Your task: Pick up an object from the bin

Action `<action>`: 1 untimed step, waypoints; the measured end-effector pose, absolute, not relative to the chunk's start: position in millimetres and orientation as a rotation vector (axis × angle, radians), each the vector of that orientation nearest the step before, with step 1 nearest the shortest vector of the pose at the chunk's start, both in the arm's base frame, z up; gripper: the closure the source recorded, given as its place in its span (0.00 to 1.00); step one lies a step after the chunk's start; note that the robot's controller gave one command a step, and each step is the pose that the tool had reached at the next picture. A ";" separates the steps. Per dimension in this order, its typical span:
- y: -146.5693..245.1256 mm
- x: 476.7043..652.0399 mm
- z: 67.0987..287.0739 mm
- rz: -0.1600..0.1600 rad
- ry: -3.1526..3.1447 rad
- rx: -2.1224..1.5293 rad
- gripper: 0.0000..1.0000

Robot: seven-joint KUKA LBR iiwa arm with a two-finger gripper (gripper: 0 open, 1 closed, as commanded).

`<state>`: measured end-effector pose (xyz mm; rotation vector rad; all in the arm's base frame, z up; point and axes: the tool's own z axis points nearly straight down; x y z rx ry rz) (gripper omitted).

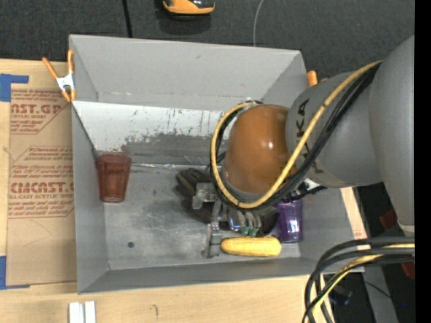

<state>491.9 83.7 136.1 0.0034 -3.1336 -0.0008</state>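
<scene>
The arm [377, 133] reaches into the grey metal bin [182, 66] from the right. Its rounded orange cover [259, 150], ringed by yellow and black cables, hangs over the right half of the floor. Below the cover the hand [214, 231] is down low near the bin's near wall. Its metal parts are partly hidden under the wrist, so I cannot tell whether it is spread or pressed together, and nothing can be seen pinched in it.

Closest to the hand is a yellow banana-shaped thing [251, 247]. It lies flat on the floor along the near wall, with its left end just beside the tip of the hand. Whether the two touch cannot be told. A dark, lumpy thing [190, 184] lies just beyond the hand, towards the middle of the bin and partly under the wrist. A purple thing [290, 222] sits to the right of the yellow one, near the bin's right wall and half covered by the arm.

A translucent reddish-brown cup [112, 175] stands well apart from all this, against the left wall.
</scene>
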 end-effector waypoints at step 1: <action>83.3 493.8 140.4 -0.002 -3.141 0.001 0.00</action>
